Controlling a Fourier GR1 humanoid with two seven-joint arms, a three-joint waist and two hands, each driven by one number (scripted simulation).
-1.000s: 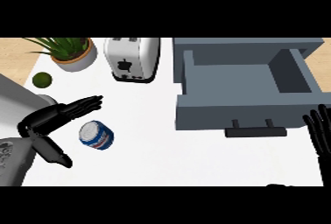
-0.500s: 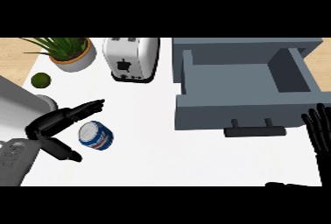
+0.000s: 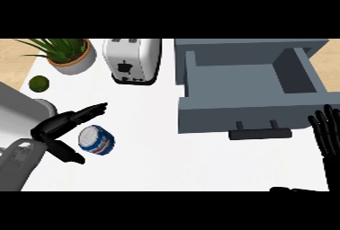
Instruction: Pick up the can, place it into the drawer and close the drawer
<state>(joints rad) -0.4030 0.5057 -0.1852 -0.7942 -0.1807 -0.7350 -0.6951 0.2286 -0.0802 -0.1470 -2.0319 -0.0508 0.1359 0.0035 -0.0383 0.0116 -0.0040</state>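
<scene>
Since the earlier frame the left hand (image 3: 58, 133) has drawn in around the can, its thumb now reaching past the can's near left side while the fingers stretch along its far side; the can itself has not shifted.

Nearest, at the right edge of the white counter (image 3: 166, 161), the right hand (image 3: 327, 132) rests with its fingers straight and spread, pointing away, holding nothing. It lies just right of the drawer's handle and apart from it.

At the near left, the blue and white cylindrical can (image 3: 97, 140) stands upright on the counter, its pale round end facing up. The left hand brackets it, fingers and thumb wide apart and mostly straight; whether they touch the can I cannot tell, and nothing is clasped yet. The can is well left of the drawer.

Farther off and to the right, the grey open drawer (image 3: 252, 116) stands pulled out toward the near side, its dark bar handle (image 3: 260, 134) on the front panel.

Beyond the can, a white two-slot toaster (image 3: 134, 60) stands left of the drawer. At the far left sit a small green lime (image 3: 39, 82) and a leafy green plant in a pale round pot (image 3: 69, 56).
</scene>
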